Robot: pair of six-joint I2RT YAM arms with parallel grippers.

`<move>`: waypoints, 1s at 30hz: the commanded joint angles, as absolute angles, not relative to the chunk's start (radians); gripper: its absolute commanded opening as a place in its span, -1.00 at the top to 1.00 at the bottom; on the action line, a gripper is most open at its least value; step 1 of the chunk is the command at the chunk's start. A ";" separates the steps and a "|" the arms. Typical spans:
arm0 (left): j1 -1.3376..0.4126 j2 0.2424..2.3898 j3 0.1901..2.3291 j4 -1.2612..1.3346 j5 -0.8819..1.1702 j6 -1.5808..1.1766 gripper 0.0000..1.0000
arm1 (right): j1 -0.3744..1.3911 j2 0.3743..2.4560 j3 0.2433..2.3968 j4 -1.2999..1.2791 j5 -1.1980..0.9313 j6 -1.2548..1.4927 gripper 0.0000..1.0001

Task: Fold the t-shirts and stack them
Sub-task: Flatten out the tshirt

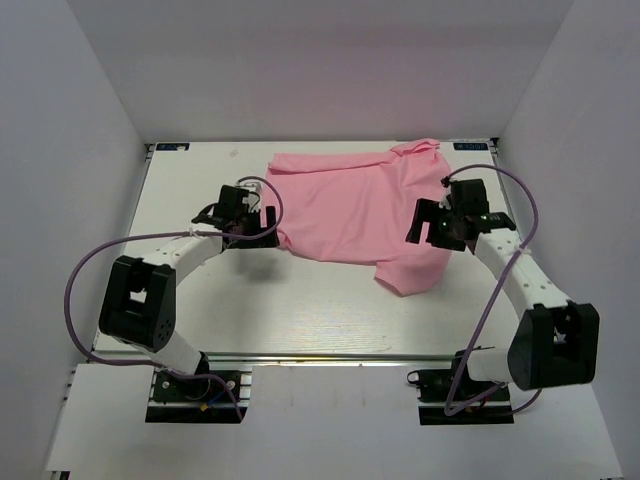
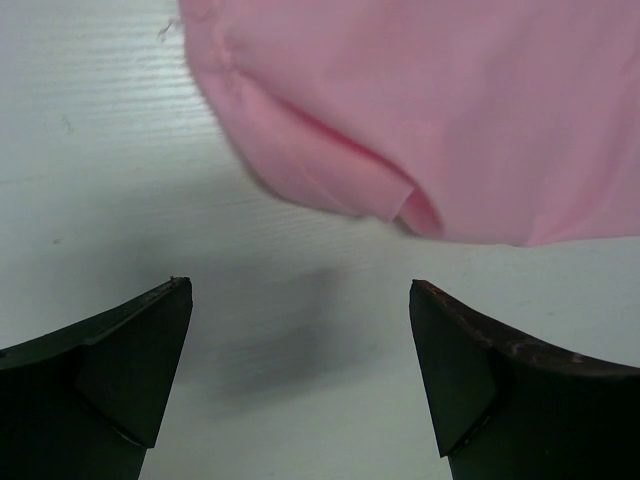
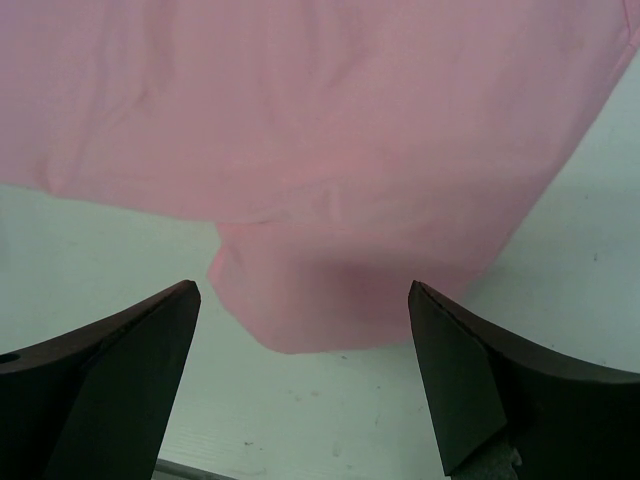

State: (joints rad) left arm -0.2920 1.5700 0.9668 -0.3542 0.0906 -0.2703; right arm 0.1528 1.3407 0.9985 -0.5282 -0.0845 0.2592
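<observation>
The pink t-shirt (image 1: 350, 210) lies spread and partly folded on the far middle of the white table (image 1: 300, 310), a sleeve (image 1: 410, 272) sticking out toward the front right. My left gripper (image 1: 268, 222) is open and empty at the shirt's left edge, just off the cloth; its view shows a folded corner of the shirt (image 2: 400, 120) ahead of the fingertips (image 2: 165, 310). My right gripper (image 1: 425, 222) is open and empty above the shirt's right side; its view shows the sleeve end (image 3: 340, 290) between and beyond the fingers (image 3: 450, 340).
White walls enclose the table on the left, back and right. The table's front edge (image 1: 320, 355) has a metal rail with both arm bases bolted on it. Purple cables (image 1: 80, 280) loop beside each arm.
</observation>
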 commanded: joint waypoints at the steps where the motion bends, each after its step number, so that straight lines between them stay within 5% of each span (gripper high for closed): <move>1: -0.324 1.526 0.971 -0.229 0.124 -0.255 -0.99 | 0.156 1.266 0.965 -0.503 -0.134 0.290 -0.81; 17: -0.454 1.704 1.049 -0.275 -0.242 -0.290 -0.93 | 0.155 1.174 0.907 -0.508 -0.070 0.322 -0.81; 30: -0.474 1.804 1.112 -0.285 -0.333 -0.345 -0.43 | 0.156 1.098 0.853 -0.587 -0.066 0.302 -0.81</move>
State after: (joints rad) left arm -0.4717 1.8217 1.0790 -0.2802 -0.2920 -0.3180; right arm 0.1528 1.1141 0.8654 -0.5610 -0.0662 0.3092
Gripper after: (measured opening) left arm 0.727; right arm 0.904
